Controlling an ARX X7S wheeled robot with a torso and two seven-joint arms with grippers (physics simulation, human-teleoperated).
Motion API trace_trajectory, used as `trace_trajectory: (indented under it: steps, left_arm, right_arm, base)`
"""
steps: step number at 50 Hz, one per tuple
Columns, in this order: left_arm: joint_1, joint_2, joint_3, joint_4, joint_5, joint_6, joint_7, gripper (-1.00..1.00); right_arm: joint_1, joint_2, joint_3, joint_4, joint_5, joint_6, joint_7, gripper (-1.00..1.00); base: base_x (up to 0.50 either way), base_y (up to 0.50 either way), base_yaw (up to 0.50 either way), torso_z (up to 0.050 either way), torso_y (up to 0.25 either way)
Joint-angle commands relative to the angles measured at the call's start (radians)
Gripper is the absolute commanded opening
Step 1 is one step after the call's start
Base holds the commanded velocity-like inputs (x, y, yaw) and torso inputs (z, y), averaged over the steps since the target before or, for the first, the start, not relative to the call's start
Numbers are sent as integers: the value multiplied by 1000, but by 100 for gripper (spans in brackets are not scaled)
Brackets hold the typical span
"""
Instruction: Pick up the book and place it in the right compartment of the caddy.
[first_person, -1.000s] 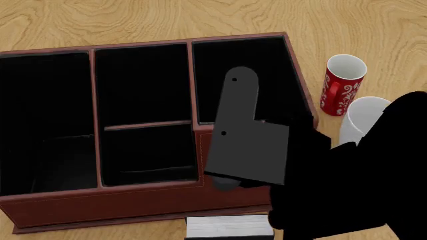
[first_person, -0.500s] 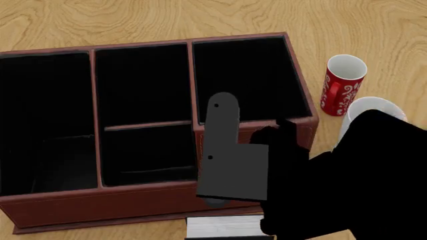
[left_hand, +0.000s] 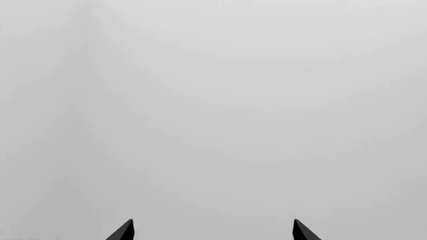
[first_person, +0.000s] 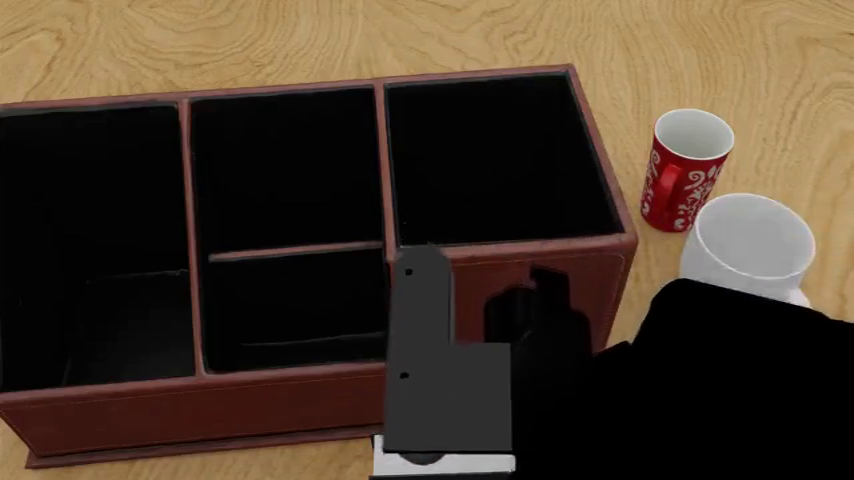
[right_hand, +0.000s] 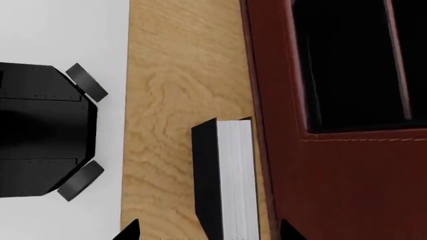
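Two mugs stand on the wooden table (first_person: 267, 40) just beyond the caddy's (first_person: 200, 410) tall end: a red patterned mug (first_person: 683, 172), and a white mug (first_person: 742, 245) beside it on the robot's side, partly hidden by the right arm.

Caddy is reddish-brown with stitched edges and a black interior. The right compartment (first_person: 497, 160), squarish and tallest-walled, has nothing visible inside it.

Book (right_hand: 227, 175) lies on the table outside the caddy, along its near long wall, the white-grey page edge facing up and toward that wall, the black cover on the side away from it. Cannot tell whether it touches the wall or sits just beside it. In the head view only a strip of the page edge shows at the caddy's foot, under the arm.

Right gripper (right_hand: 203, 231) is above the book, spread wide, one fingertip on each side of it, holding nothing. Beyond the table edge the robot's black base (right_hand: 43, 132) with castor wheels shows.

Left gripper (left_hand: 212, 231) faces a blank pale grey field, tips well apart, nothing between them.
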Motion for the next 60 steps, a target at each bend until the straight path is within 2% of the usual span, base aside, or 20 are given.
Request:
trace_trajectory:
  steps: [1, 24, 60]
  left_arm:
    - [8, -7, -2, 2, -8, 4, -8, 100]
    - [1, -17, 8, -7, -15, 12, -18, 100]
    - [10, -32, 23, -17, -17, 30, -31, 100]
  right_arm:
    - [-30, 22, -59, -9, -60, -48, 21, 100]
    - [-52, 2, -140, 69, -163, -100, 54, 100]
    - [-120, -47, -170, 193, -200, -181, 91, 100]
  base:
    - [0, 0, 0, 0, 0]
    - [0, 0, 0, 0, 0]
    - [0, 0, 0, 0, 0]
